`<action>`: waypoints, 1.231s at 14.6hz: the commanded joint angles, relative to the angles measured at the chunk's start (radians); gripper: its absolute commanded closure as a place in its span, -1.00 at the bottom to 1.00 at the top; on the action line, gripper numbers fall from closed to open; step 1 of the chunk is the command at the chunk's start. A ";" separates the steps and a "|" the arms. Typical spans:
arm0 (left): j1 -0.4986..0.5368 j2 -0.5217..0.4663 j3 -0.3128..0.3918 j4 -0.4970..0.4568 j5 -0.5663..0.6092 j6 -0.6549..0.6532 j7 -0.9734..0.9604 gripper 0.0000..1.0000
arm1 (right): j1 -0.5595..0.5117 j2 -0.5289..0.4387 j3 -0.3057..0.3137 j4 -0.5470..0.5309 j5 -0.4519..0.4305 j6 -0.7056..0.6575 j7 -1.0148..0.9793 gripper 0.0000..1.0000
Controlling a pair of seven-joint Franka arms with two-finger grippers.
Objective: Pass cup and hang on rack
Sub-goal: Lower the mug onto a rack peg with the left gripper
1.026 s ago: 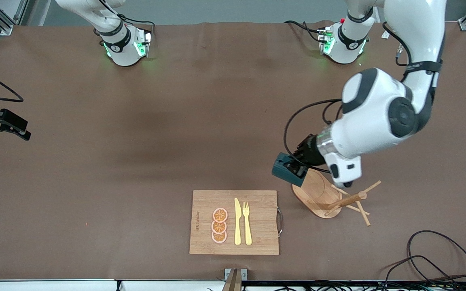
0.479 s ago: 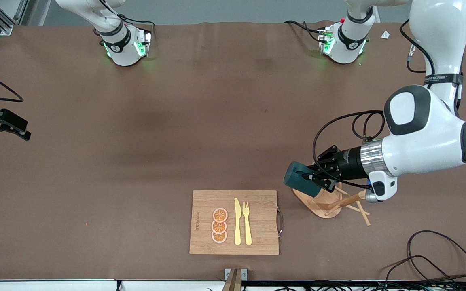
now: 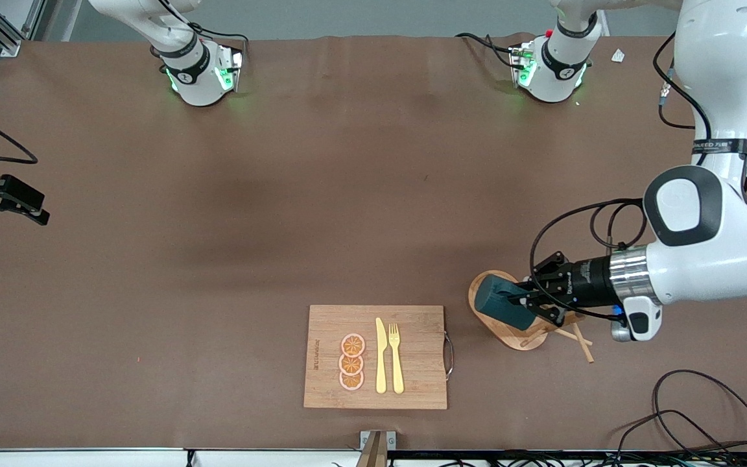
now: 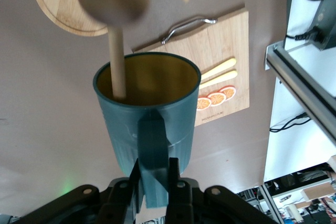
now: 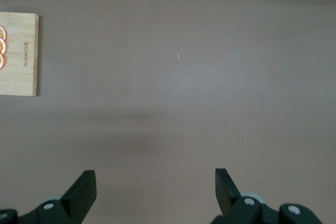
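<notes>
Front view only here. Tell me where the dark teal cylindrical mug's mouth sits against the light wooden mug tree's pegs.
Observer: In the left wrist view, one thin wooden peg of the light wooden mug tree reaches into the mustard-yellow mouth of the dark teal cylindrical mug.
Operator: Report the grip.
Observer: The left tool is shut on the mug's small side handle.
Operator: Now the right arm.
Observer: It waits. The right tool is open over bare brown table, and its wrist view catches the edge of the rectangular bamboo cutting board.
</notes>
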 commanded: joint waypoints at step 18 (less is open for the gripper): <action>0.062 0.045 0.001 0.000 -0.030 0.006 0.022 0.75 | -0.017 0.004 0.011 0.014 -0.011 -0.013 -0.001 -1.00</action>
